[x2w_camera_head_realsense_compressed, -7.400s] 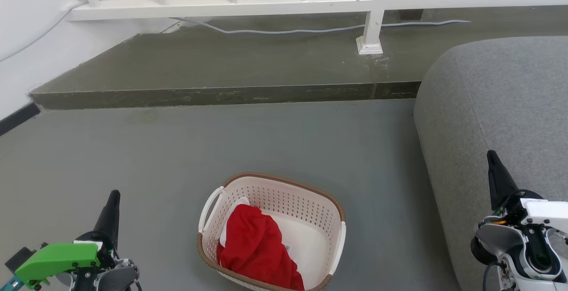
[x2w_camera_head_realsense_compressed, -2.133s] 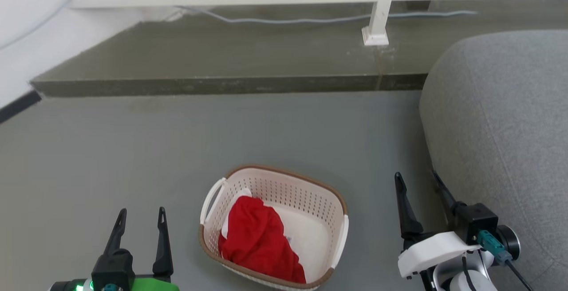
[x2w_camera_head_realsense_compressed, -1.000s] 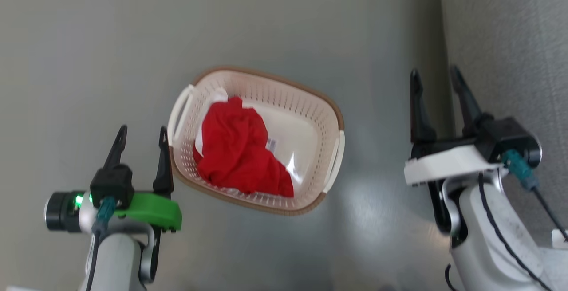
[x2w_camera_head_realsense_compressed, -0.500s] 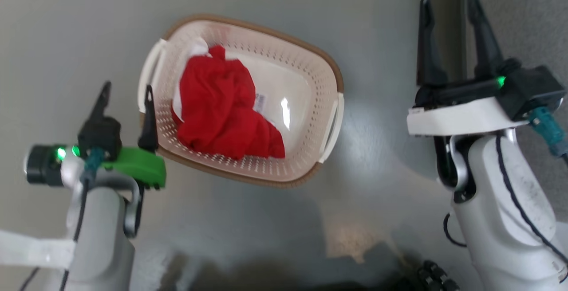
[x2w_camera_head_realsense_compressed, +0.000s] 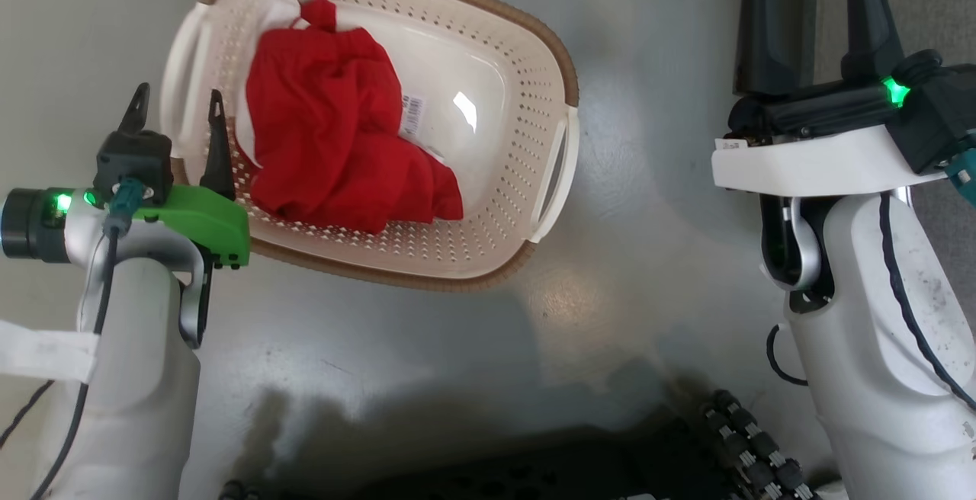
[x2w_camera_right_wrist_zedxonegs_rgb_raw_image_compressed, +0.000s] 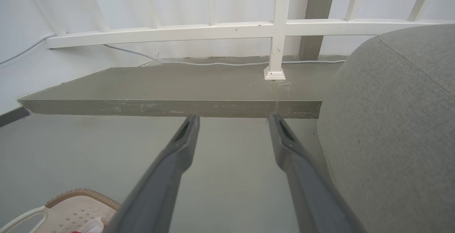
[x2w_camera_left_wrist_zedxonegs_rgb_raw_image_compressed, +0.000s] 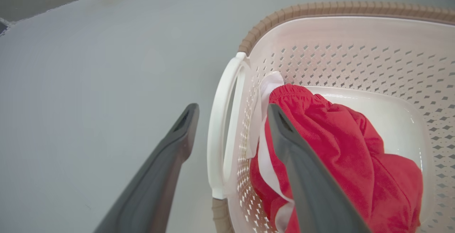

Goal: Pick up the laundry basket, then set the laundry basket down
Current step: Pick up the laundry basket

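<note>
The laundry basket is cream-white and perforated with a brown rim. It stands on the grey floor and holds a red cloth beside a barcode sticker. My left gripper is open and straddles the basket's left loop handle: one finger is outside the basket, the other over the red cloth inside the wall. My right gripper is open with nothing between its fingers. It hangs to the right of the basket, well apart from the right handle. A corner of the basket shows below it.
A grey sofa rises close on the right, next to my right arm. Ahead lie a raised concrete step, a white railing and a loose cable. My dark base edges the bottom.
The head camera has tilted down, so the basket looks larger and higher in view. My left gripper has closed in on the left handle and now straddles it. Both grippers have opened.
</note>
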